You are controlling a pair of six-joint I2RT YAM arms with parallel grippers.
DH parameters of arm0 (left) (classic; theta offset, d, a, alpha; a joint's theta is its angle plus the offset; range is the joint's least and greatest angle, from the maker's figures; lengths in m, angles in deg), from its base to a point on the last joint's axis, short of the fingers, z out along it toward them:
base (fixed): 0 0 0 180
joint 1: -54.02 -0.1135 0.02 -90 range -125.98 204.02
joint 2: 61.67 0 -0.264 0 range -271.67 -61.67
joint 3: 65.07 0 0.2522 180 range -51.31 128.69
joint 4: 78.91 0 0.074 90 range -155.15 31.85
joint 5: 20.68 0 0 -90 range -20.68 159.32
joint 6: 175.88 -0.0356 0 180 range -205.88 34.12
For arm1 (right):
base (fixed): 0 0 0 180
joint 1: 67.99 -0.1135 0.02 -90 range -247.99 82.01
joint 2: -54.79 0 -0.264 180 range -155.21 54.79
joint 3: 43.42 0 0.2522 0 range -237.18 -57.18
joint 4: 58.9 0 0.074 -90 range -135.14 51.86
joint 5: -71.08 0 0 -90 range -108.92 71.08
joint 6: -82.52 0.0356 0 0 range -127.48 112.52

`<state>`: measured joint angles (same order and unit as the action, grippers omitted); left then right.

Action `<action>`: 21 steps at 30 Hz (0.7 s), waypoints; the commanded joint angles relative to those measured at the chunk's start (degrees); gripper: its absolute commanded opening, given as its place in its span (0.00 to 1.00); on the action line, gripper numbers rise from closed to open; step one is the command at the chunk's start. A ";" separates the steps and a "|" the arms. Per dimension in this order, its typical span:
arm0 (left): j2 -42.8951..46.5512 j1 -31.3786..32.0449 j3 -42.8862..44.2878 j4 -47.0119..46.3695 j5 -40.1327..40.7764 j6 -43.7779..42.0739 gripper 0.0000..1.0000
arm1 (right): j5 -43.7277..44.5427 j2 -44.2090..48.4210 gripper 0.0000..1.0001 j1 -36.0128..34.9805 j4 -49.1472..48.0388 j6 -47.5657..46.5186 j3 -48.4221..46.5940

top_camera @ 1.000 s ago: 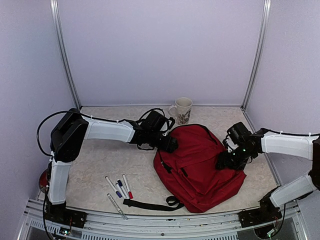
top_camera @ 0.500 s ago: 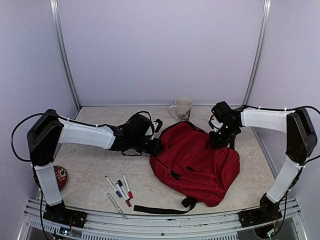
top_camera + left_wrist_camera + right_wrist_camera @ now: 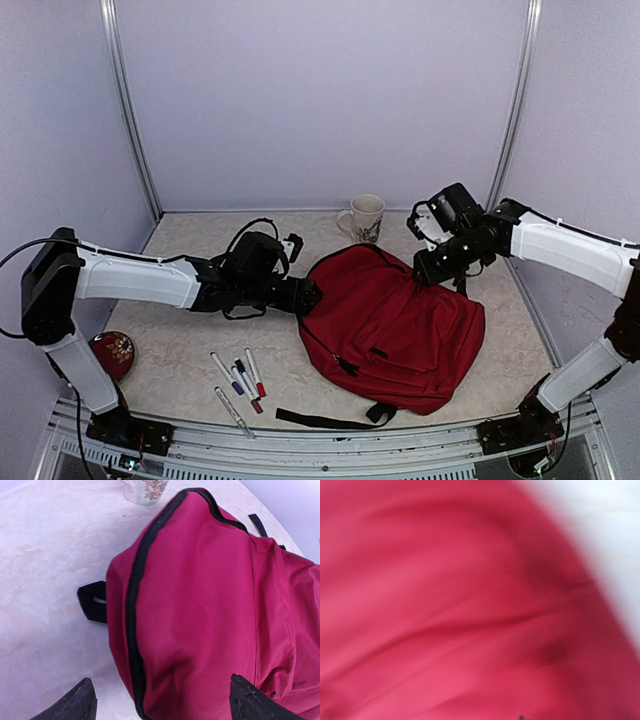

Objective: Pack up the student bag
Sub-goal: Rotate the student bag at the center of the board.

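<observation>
Swung the right tool point(image 3: 428, 268) off the right flank of the student bag point(image 3: 400, 325) and up to its far edge since a second ago; drew the left tool point(image 3: 308, 294) back to the bag's left rim. Now lying slumped flat on the counter point(image 3: 190, 310) between both tools, black zip apparently shut. On the left: spread wide, straddling the zip line, gripping nothing. On the right: can't tell, only blurred red cloth in that wrist view. Just behind the bag, a mug point(image 3: 366, 220); near-left of the bag, markers point(image 3: 240, 375), not yet packed. Danger from here: pinching slack cloth instead of the zip pull, then dragging the whole bag and shoving it into the mug.
</observation>
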<state>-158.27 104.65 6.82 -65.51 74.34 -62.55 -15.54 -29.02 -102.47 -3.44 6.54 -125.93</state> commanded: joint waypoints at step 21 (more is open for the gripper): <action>-2.27 11.84 -0.36 3.79 2.78 11.52 0.99 | -16.43 -1.09 0.30 -17.00 -23.66 1.74 22.52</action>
<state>-162.27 115.74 6.36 -62.08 75.21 -53.46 -32.92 -27.68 -118.44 -23.42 8.42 -104.18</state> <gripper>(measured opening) 0.988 0.271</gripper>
